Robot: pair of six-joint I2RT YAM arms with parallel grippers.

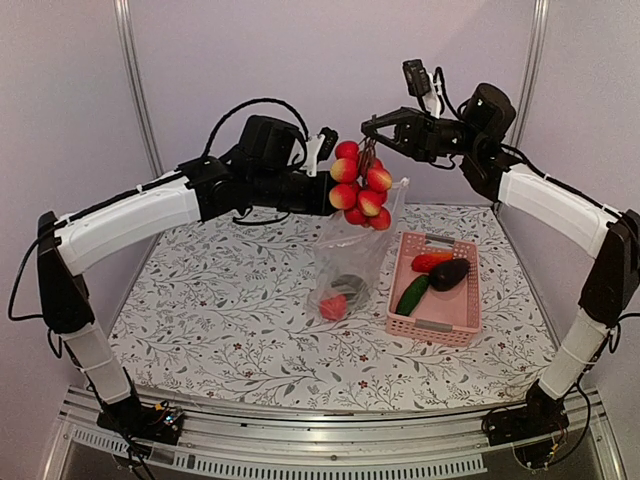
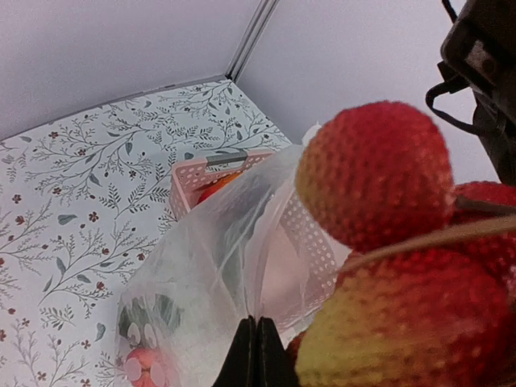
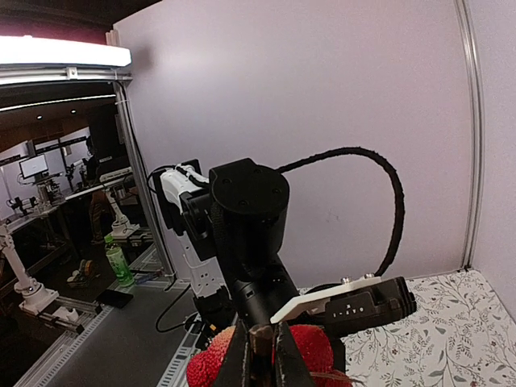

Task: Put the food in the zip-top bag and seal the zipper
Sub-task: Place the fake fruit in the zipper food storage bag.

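Observation:
My right gripper (image 1: 368,128) is shut on the brown stem of the cluster of red-yellow fruits (image 1: 360,185) and holds it in the air above the mouth of the clear zip-top bag (image 1: 352,255). In the right wrist view the gripper (image 3: 260,359) pinches the stem, with the fruits (image 3: 318,351) below. My left gripper (image 2: 256,348) is shut on the bag's upper edge and holds the bag (image 2: 201,274) up, the fruits (image 2: 375,173) close beside it. A red ball (image 1: 333,306) and a dark green round item (image 1: 350,286) lie inside the bag. The zipper is not discernible.
A pink slotted basket (image 1: 465,310) stands right of the bag and holds a red-orange pepper (image 1: 430,261), a dark purple eggplant (image 1: 449,274) and a green cucumber (image 1: 412,294). The basket (image 2: 197,171) also shows behind the bag. The flowered mat (image 1: 220,300) covers the table.

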